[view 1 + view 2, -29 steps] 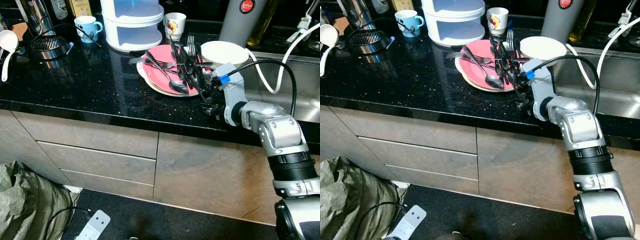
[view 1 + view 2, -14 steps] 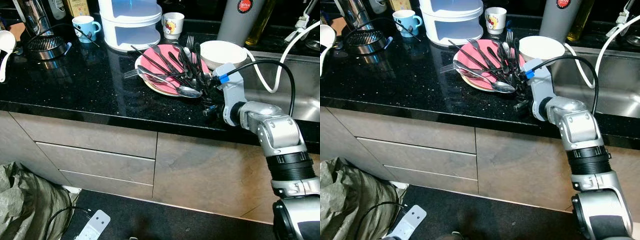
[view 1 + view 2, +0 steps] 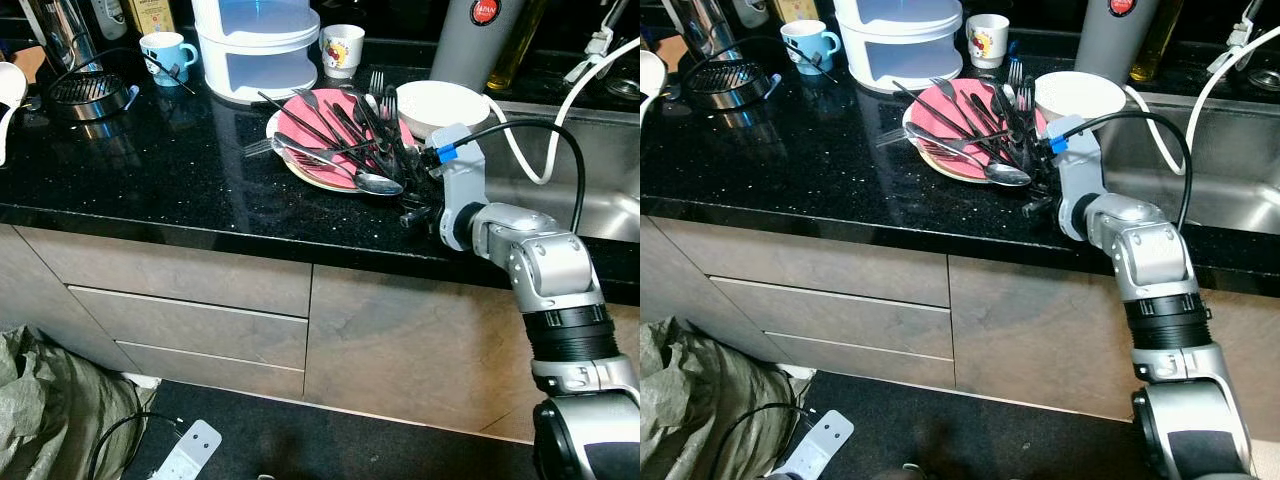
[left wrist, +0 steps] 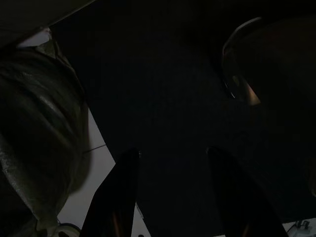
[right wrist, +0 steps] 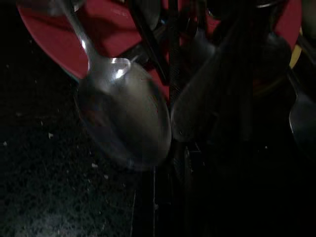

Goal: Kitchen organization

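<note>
Step in hand, by the look of it: clearing cutlery from the plate. Left to right along the surface (image 3: 150, 170): strainer (image 3: 88, 92) and blue mug (image 3: 163, 50) at ten o'clock, white stacked container (image 3: 262, 45) and a second mug (image 3: 342, 48) near twelve. At centre, pink plate (image 3: 322, 140) loaded with a fanned bundle of cutlery (image 3: 355, 135), a big spoon (image 5: 123, 118) foremost. Just right of it, right pincer (image 3: 413, 205) low at the plate's four o'clock edge, amid the handles; grip impossible to tell. White bowl (image 3: 443, 103) at one o'clock, white hose (image 3: 535, 150) and sink (image 3: 590, 190) at three. Next, probably: lifting the bundle clear without snagging bowl or hose. Left pincer (image 4: 168, 192) idle, fingers apart, over dark floor.
</note>
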